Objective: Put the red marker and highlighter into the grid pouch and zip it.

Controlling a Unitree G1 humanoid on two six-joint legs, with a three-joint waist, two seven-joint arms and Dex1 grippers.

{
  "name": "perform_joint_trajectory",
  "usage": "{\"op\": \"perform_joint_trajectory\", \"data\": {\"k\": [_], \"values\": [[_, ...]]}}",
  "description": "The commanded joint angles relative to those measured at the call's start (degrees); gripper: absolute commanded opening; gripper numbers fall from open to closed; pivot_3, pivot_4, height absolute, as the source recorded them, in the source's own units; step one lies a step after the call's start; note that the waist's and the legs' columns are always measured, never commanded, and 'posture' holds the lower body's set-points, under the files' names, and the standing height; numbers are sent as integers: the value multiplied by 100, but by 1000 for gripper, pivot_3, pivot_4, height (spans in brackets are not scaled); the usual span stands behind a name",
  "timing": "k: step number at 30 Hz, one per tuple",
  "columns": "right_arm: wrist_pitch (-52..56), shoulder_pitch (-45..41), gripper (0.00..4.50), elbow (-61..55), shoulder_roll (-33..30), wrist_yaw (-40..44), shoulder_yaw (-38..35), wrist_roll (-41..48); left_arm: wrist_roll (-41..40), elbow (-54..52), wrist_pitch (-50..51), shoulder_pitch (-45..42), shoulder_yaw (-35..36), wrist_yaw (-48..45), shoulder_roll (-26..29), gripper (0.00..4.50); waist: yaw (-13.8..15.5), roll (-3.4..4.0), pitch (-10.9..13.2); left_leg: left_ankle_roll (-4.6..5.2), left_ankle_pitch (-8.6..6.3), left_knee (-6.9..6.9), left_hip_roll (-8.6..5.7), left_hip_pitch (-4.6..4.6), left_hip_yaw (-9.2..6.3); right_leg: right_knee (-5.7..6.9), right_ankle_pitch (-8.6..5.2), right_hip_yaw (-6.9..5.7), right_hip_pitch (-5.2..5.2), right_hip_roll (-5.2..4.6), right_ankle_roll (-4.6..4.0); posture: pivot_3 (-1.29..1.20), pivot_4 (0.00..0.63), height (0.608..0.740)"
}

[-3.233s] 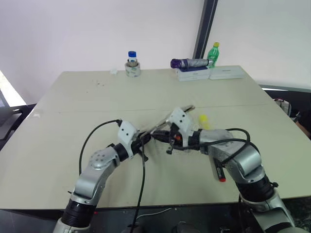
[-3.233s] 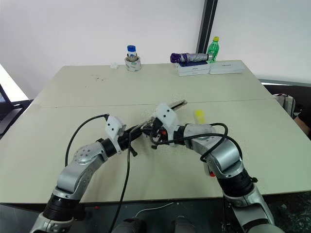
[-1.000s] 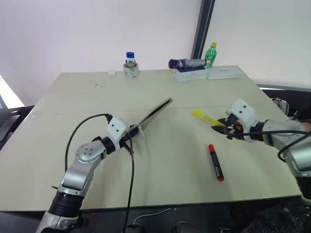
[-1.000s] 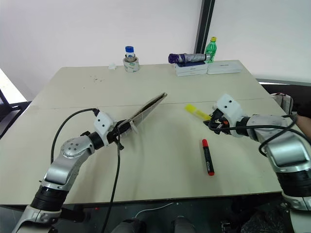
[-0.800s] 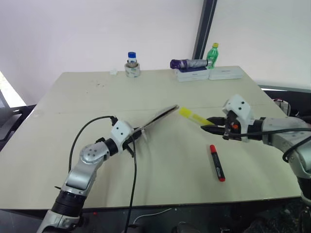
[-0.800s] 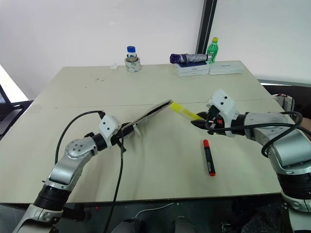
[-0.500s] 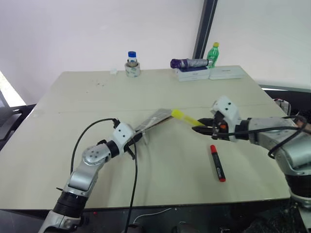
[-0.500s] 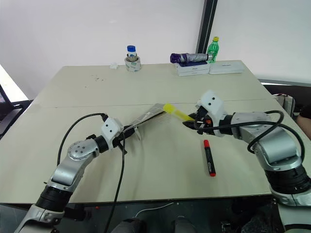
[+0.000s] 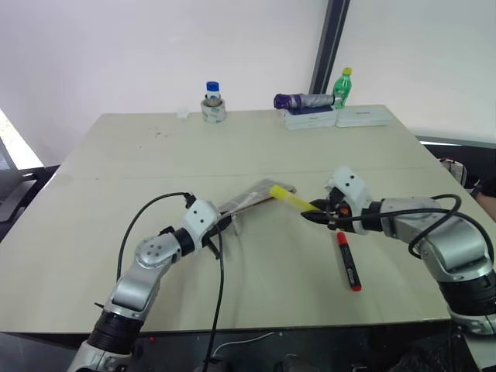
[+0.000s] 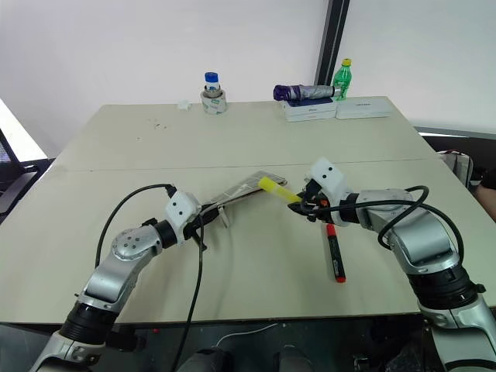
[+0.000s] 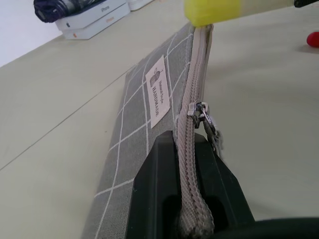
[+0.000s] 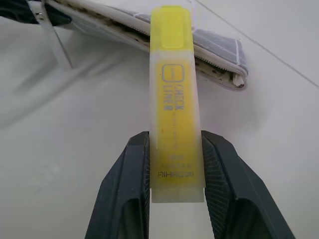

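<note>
at frame centre i see the left gripper clamped on the grid pouch edge. the right gripper pinches the highlighter, cap at the zipper. the red marker lies lower right on the table.

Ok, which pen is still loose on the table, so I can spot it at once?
Find the table's near right part, just beside the right gripper. The red marker lies flat there, unheld: thick, black, with a red cap and end, unlike the yellow highlighter in that gripper.

Open table lies behind the grid pouch; the red marker seems the only nearby obstacle.
</note>
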Motion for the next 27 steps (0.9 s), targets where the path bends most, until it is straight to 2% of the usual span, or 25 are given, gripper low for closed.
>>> {"op": "perform_joint_trajectory", "data": {"k": [1, 18, 27], "values": [[-156, 96, 857, -250, -142, 131, -79, 6, -48, -235, 1, -19, 74, 15, -8, 0, 0, 0, 0, 0, 0, 0, 0, 0, 0, 0, 0, 0, 0, 0, 0, 0, 150, 740], [-316, 183, 857, -137, -119, 219, -62, -96, -5, -209, -52, -42, 16, -58, 8, 0, -6, 0, 0, 2, -1, 1, 0, 0, 0, 0, 0, 0, 0, 0, 0, 0, 150, 740], [-243, 89, 857, 23, -71, 149, 0, -215, 297, -213, -479, -41, -158, -194, 155, 0, -6, -1, 0, 0, 0, 0, 0, 0, 0, 0, 0, 0, 0, 0, 0, 0, 150, 740]]}}
